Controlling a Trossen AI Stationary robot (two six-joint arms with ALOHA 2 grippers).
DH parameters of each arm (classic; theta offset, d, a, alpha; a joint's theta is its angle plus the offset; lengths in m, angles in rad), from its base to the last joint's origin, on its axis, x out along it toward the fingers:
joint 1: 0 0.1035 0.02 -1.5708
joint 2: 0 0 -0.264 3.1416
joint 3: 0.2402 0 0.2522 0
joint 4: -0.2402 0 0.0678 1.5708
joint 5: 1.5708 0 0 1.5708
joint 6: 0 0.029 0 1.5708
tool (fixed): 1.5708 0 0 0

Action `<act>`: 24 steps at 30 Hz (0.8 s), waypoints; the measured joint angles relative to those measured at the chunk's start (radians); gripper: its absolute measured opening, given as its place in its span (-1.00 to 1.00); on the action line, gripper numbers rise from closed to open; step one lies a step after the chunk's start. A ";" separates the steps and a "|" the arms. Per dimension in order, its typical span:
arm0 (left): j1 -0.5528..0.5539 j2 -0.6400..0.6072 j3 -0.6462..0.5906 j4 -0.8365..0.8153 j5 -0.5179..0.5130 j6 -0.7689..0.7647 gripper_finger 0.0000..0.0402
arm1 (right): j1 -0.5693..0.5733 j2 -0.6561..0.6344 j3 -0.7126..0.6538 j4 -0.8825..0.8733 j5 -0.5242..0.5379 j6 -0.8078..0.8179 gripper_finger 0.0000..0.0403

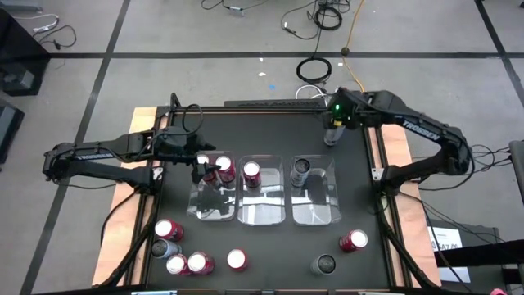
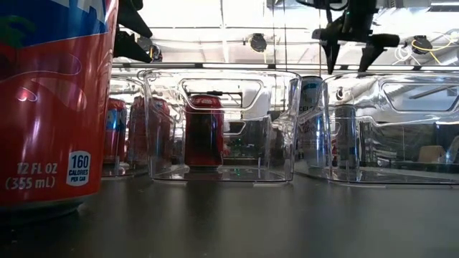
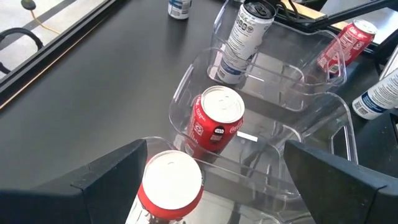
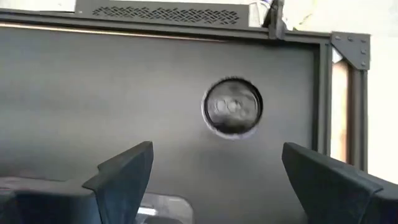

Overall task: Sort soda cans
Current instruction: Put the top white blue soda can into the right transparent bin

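Three clear bins stand side by side mid-table. The left bin [image 1: 214, 197] holds two red soda cans [image 1: 223, 169]. The middle bin holds one upright red can [image 3: 214, 121]. The right bin holds a grey can [image 3: 245, 37]. My left gripper [image 3: 214, 149] hangs open over the left bin, above a red can [image 3: 169, 182]. My right gripper [image 4: 216, 148] is open near the table's far right corner. It stands above a grey can [image 4: 232, 107] that rests upright on the table. More cans stand loose near the front edge.
Near the front edge stand red cans [image 1: 168, 230] [image 1: 237, 260] [image 1: 354, 240] and grey cans [image 1: 164, 248] [image 1: 325, 265]. One red can [image 2: 57, 100] stands close before the low camera. The table's raised frame [image 4: 323, 93] runs beside the far grey can.
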 joint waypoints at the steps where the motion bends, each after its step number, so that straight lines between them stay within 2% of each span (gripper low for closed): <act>1: 0.000 0.000 0.000 0.000 -0.002 0.000 0.92 | -0.025 0.000 0.000 0.014 -0.013 -0.028 0.74; 3: 0.000 0.000 0.000 0.000 -0.014 0.000 0.92 | -0.068 0.000 -0.018 0.043 -0.022 -0.073 0.74; 8: 0.000 0.000 0.000 0.000 -0.030 0.000 0.92 | -0.188 -0.016 -0.180 0.188 -0.167 -0.157 0.74; 14: 0.000 0.000 0.000 0.000 -0.031 0.000 0.92 | -0.201 -0.023 -0.284 0.324 -0.158 -0.157 0.74; 17: 0.000 0.000 0.000 0.000 -0.038 0.000 0.92 | -0.207 -0.014 -0.293 0.333 -0.122 -0.163 0.74; 24: 0.000 0.000 0.000 0.000 -0.053 0.000 0.92 | -0.256 0.034 -0.293 0.340 -0.120 -0.210 0.74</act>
